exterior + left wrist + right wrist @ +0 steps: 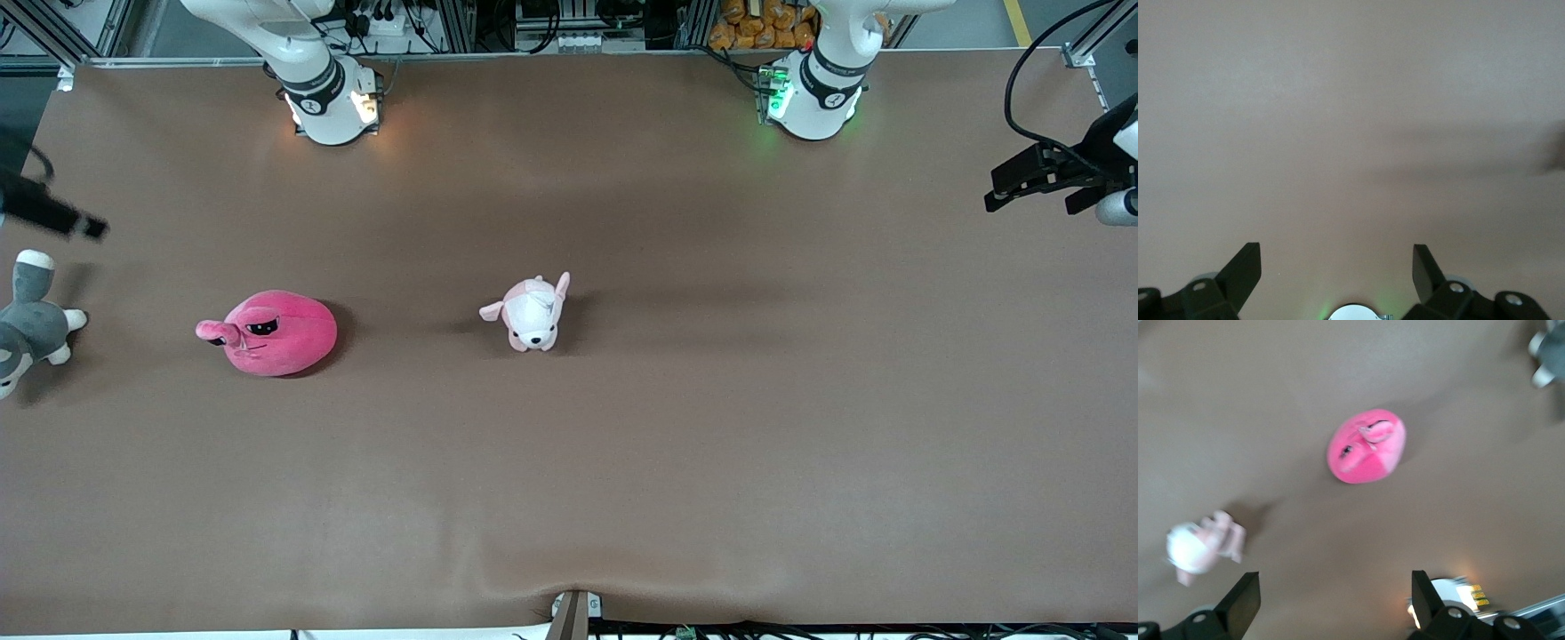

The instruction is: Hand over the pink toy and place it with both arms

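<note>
Now: pink toy on the table, both grippers empty

Starting at the right arm's end of the table (pixel 622 498), we see the grey-and-white plush animal (pixel 31 324) at the edge, with the right gripper (pixel 93 228) in the air above it, fingers spread wide and holding nothing. Next comes the pink toy (pixel 276 333), resting on the cloth, then the pale pink-and-white puppy (pixel 532 313) near mid-table. At the left arm's end our left gripper (pixel 996 197) hangs over bare table, jaws equally wide apart, empty.
</note>
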You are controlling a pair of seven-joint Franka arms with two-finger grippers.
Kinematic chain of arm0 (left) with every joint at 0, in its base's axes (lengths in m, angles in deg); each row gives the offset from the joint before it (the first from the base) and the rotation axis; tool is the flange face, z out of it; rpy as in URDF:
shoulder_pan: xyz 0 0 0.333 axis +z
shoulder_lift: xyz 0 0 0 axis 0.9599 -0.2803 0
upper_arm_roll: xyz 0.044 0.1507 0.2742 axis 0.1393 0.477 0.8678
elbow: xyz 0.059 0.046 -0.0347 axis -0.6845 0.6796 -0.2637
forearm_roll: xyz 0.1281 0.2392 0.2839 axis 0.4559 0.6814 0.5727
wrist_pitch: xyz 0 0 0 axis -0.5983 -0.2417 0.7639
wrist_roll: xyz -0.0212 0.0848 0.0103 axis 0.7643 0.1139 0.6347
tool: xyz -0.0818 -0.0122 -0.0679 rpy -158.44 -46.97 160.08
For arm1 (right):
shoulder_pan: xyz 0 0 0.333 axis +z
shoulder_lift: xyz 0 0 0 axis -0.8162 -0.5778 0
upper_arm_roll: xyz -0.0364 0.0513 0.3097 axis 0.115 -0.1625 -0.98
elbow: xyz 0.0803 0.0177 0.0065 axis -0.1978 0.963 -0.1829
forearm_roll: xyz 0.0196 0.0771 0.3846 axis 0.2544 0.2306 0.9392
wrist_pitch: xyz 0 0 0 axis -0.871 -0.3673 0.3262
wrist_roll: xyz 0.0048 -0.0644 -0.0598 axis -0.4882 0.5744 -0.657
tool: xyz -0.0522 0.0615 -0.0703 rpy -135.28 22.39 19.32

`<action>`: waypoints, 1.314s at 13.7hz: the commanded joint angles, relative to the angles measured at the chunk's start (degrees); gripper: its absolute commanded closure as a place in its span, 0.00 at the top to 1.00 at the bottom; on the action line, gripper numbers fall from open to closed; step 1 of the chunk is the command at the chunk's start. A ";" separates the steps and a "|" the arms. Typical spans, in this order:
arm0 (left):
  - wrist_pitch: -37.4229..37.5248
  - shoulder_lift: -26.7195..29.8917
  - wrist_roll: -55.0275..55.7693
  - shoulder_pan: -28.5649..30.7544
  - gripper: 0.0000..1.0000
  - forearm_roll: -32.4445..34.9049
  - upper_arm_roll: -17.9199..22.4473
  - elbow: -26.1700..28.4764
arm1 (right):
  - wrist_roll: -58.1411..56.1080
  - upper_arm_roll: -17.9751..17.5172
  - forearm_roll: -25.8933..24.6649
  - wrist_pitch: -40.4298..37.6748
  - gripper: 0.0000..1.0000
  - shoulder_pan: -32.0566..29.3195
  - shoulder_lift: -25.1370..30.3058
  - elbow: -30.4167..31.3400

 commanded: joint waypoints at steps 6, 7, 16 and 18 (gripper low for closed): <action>-0.65 1.14 1.53 0.14 1.00 -0.51 -0.35 0.99 | -22.69 -0.29 -3.95 16.76 1.00 0.45 17.53 30.53; -0.65 1.14 1.62 0.13 1.00 -0.51 -0.35 0.99 | -24.72 -0.29 -4.12 17.01 1.00 0.45 17.18 29.05; -0.74 1.05 1.62 0.22 1.00 -0.51 -0.35 0.90 | -24.66 -0.02 -7.03 16.75 1.00 -0.52 14.72 23.24; -0.74 1.05 1.62 0.22 1.00 -0.51 -0.35 0.90 | -24.74 -0.02 -7.11 16.75 1.00 -0.61 14.72 23.24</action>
